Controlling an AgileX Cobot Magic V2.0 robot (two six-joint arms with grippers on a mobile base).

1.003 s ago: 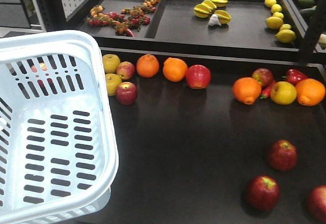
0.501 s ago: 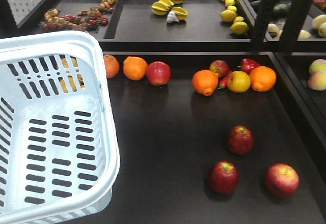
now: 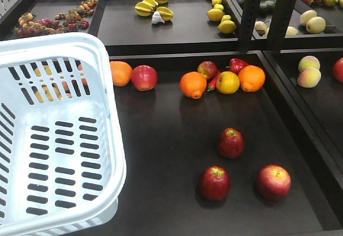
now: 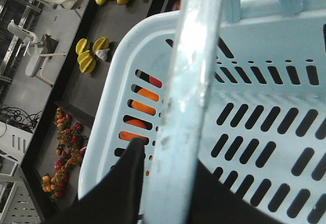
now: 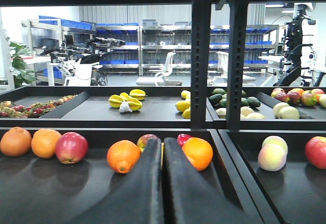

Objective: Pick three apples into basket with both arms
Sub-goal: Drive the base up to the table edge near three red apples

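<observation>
Three dark red apples lie on the black shelf at the front right: one behind, one at the front left, one at the front right. The pale blue-white basket fills the left of the front view and is empty. In the left wrist view my left gripper is shut on the basket's handle, above the basket. In the right wrist view my right gripper is shut and empty, pointing at the back row of fruit. Neither gripper shows in the front view.
A back row holds oranges, a red apple, a yellow apple and a red pepper. A black post divides the shelves. Peaches lie in the right tray. Starfruit and lemons lie behind.
The whole view has shifted to the right: the fruit and shelf slid left in the frame and the right tray came into sight. The basket kept its place in the frame.
</observation>
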